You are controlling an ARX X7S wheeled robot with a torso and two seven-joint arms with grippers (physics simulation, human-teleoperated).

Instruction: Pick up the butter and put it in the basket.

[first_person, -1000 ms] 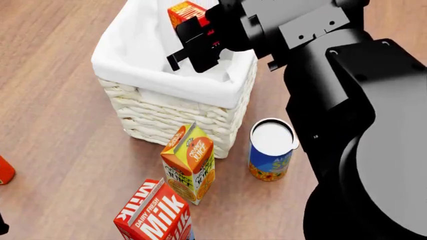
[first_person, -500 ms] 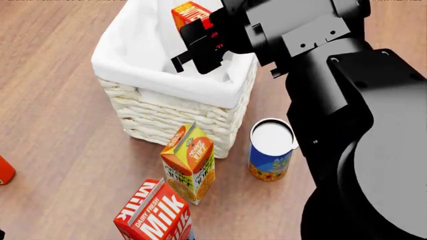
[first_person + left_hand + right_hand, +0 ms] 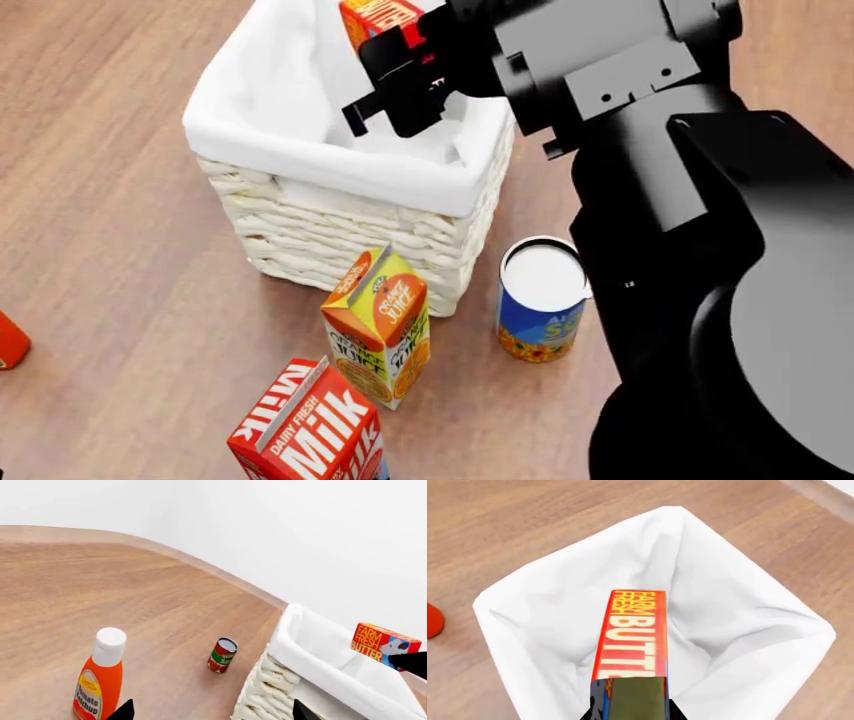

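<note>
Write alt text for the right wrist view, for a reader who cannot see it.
The right gripper holds the butter box directly above the open basket, whose white cloth liner fills most of the view. Wooden floor surrounds the basket.

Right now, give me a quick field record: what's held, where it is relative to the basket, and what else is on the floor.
held: butter, clamped in right end effector
position: above the basket opening, not released
left end effector: empty, away from basket
nearby: orange juice carton, milk carton, blue can, ketchup bottle, small red can
</note>
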